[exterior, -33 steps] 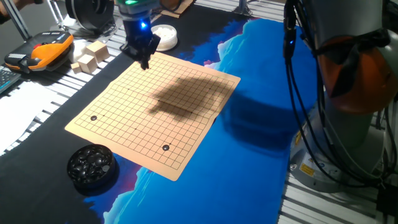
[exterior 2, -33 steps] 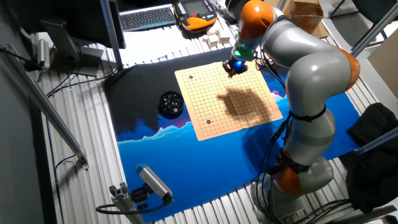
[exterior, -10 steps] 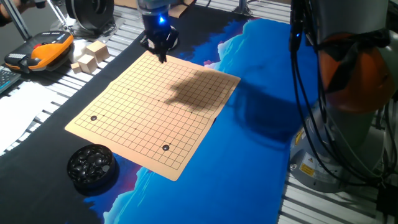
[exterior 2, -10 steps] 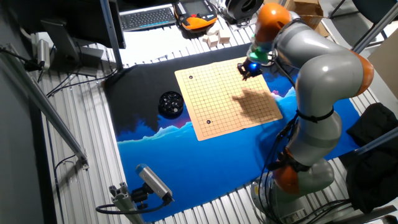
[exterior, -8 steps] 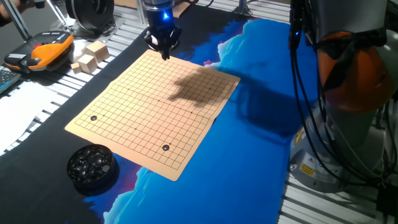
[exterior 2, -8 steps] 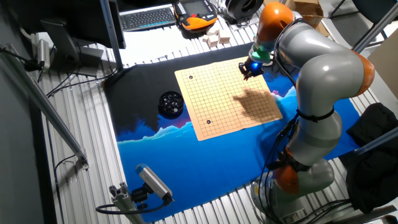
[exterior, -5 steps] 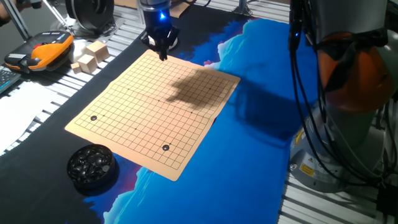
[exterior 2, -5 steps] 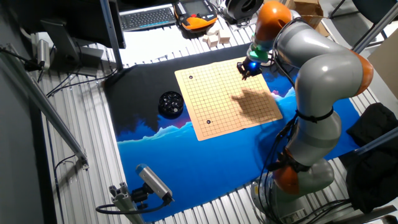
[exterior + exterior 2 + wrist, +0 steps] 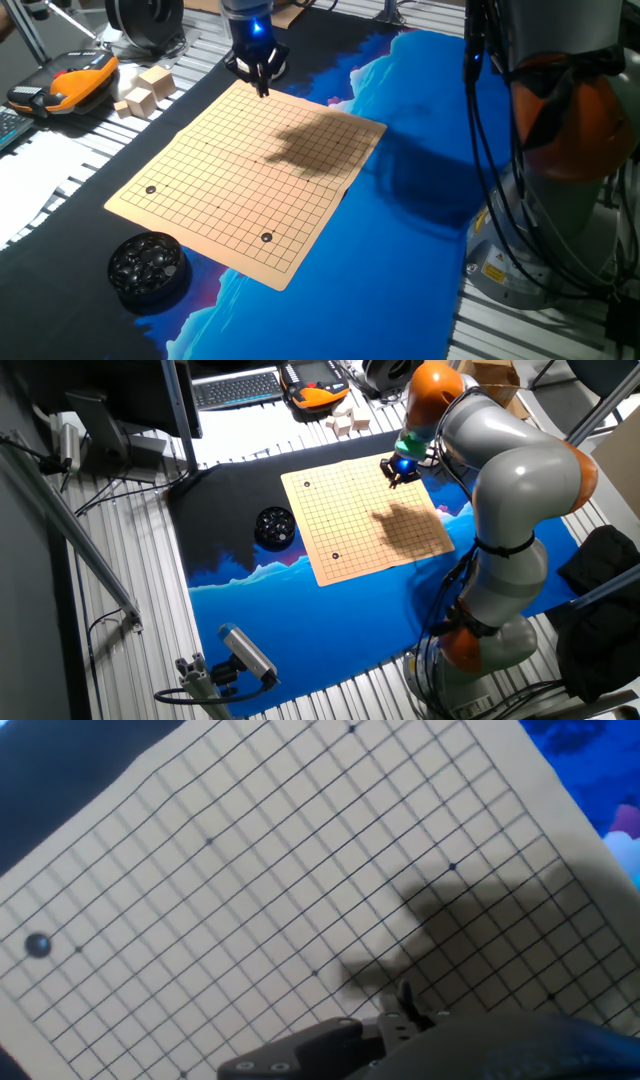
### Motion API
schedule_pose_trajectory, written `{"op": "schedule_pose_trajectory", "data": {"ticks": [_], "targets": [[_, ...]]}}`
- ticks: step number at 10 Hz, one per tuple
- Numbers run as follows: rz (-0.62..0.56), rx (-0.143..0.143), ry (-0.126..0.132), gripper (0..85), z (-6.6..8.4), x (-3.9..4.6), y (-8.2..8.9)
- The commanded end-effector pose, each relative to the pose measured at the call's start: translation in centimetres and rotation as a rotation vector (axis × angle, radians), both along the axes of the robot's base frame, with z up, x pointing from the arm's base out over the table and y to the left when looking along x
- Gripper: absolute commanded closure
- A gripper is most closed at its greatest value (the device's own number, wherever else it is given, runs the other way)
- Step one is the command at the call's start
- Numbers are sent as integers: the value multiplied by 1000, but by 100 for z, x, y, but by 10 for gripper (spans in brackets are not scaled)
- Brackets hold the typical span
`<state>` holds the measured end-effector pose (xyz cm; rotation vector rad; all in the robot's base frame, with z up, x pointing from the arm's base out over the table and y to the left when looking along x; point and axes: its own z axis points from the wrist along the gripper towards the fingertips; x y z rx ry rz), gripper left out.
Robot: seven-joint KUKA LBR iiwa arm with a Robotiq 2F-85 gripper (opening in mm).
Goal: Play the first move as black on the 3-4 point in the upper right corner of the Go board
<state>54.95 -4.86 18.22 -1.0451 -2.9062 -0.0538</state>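
Right now your gripper (image 9: 262,84) is hanging well above one corner of the Go board (image 9: 240,180), the corner nearest the wooden blocks (image 9: 143,91) and the white dish behind it. Its fingers (image 9: 395,476) are pointing down at the grid, drawn close to a narrow tip, but you cannot tell from these views whether they are pinching a stone. Two dark stones are already sitting on the board: one (image 9: 151,189) near the corner toward the keyboard side, another (image 9: 266,237) near the edge facing the blue cloth. The bowl of black stones (image 9: 148,266) is resting on the dark mat just beside the middle of the board's near edge. From the hand view, the arm's shadow is falling across the grid (image 9: 300,870).
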Motion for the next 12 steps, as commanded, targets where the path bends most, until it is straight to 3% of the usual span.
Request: {"op": "schedule_pose_trajectory", "data": {"ticks": [1,2,3,4,8,10,12], "targets": [[-1,-42,2,850,1,1,5],[-4,-56,2,850,1,1,5],[-11,-41,-1,850,1,1,5],[-6,-56,-3,850,1,1,5],[-6,-42,7,850,1,1,5],[8,-39,8,850,44,-177,-119],[33,-14,-2,850,50,-370,-373]]}}
